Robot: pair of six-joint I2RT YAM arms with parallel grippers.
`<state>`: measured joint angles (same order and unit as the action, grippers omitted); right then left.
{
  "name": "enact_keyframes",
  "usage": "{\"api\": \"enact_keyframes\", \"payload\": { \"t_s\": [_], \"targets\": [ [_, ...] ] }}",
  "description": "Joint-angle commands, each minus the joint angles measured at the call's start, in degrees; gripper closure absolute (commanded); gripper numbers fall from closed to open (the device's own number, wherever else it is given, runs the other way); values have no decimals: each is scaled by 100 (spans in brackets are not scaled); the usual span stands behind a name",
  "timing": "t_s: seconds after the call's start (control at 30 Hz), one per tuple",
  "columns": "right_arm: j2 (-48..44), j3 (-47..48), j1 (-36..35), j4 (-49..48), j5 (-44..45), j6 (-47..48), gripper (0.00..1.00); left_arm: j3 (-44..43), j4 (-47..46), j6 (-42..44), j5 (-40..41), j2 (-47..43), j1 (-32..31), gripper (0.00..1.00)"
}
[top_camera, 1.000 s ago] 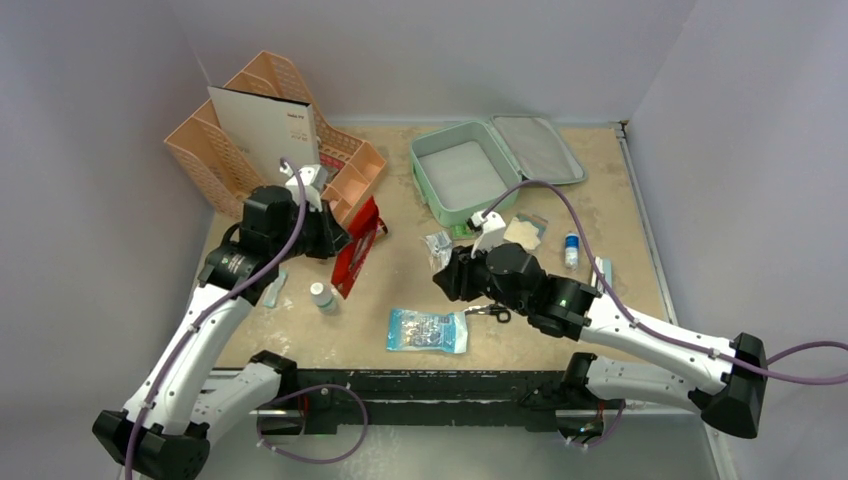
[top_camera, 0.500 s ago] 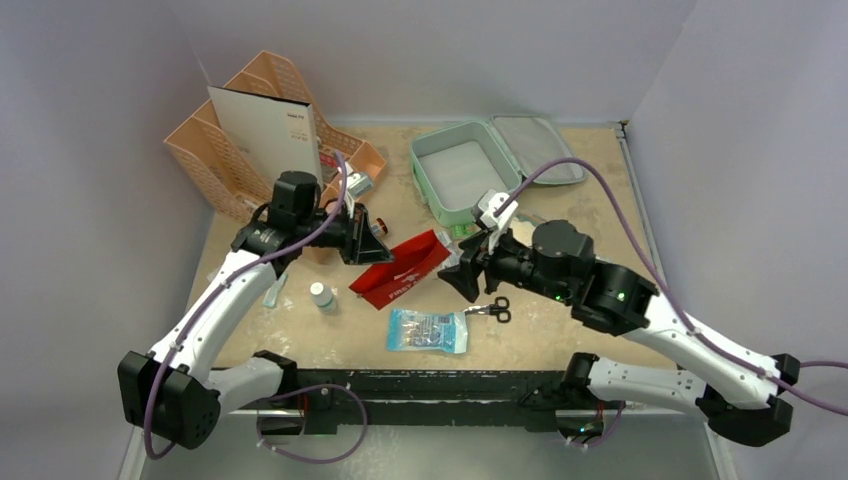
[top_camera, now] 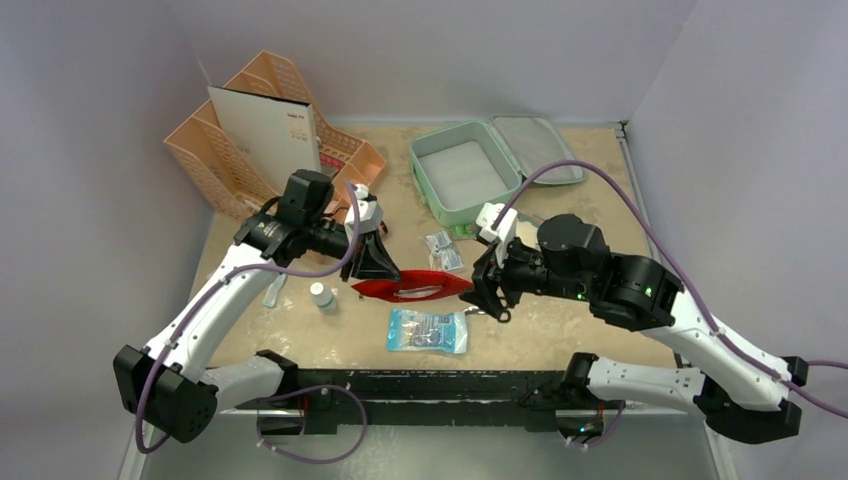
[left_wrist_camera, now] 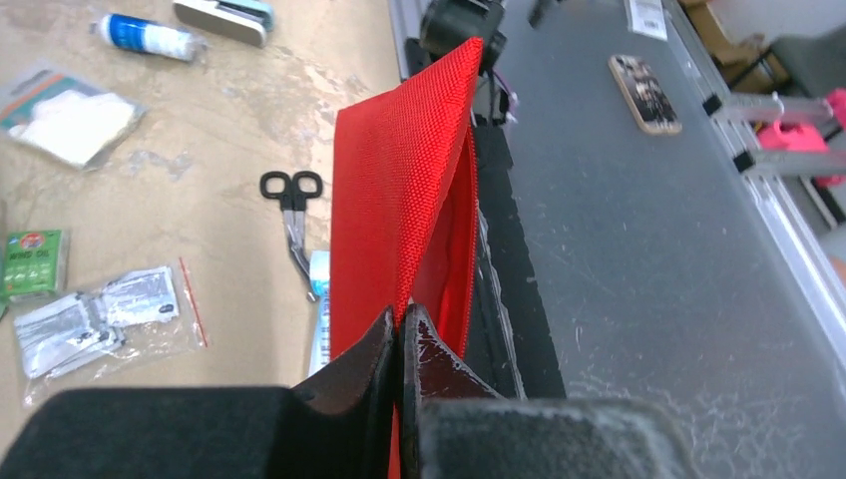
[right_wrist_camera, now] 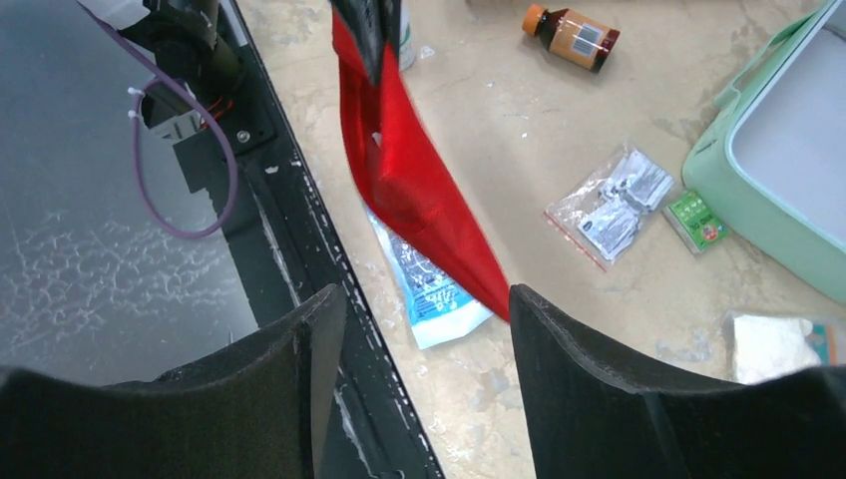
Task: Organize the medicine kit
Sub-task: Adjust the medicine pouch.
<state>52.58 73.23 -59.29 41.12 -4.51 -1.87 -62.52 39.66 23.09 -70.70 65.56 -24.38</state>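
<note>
Nearest me on the table (top_camera: 300, 335), a blue-and-clear packet (top_camera: 428, 330) lies flat. Just above it, my left gripper (left_wrist_camera: 399, 329) is clamped on one long edge of the red pouch (top_camera: 412, 288), holding it level in the air. My right gripper (right_wrist_camera: 424, 299) faces the pouch's right end, fingers apart; I cannot tell whether the red corner touches one. A small white bottle (top_camera: 320, 296) stands left of the pouch. Beyond, a clear bag of sachets (top_camera: 441, 250) lies on the table. Farther back sits the mint-green medicine kit (top_camera: 421, 180), open, its grey-lined lid (top_camera: 535, 148) laid flat to the right. A peach organizer (top_camera: 215, 165) stands far left.
</note>
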Motion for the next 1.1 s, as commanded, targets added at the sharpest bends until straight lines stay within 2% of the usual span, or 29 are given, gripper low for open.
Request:
{"api": "enact_keyframes", "payload": {
  "t_s": [0.0,0.17,0.33,0.5,0.7,0.83,0.97,1.07],
  "targets": [
    [286,561,14,391,-14,339,35,-129,738,1542,-398,28,-185,100],
    [612,856,14,437,-783,239,34,-94,606,1512,-235,79,-275,100],
    [891,719,14,-52,-1492,-192,35,-50,346,1261,-146,89,-298,100],
    [1277,793,14,-331,-1507,-346,39,-28,193,1047,-68,137,-321,100],
    [1757,1009,14,-289,-1302,-269,60,7,191,1004,-19,164,-318,100],
    [1870,993,14,-236,-1152,-174,68,12,214,1004,-37,158,-315,100],
    [1968,1018,14,-146,-1006,-121,69,4,220,1014,-41,174,-322,100],
    [2012,1023,14,-116,-938,-103,88,-8,226,999,-6,194,-319,100]
  ]
}}
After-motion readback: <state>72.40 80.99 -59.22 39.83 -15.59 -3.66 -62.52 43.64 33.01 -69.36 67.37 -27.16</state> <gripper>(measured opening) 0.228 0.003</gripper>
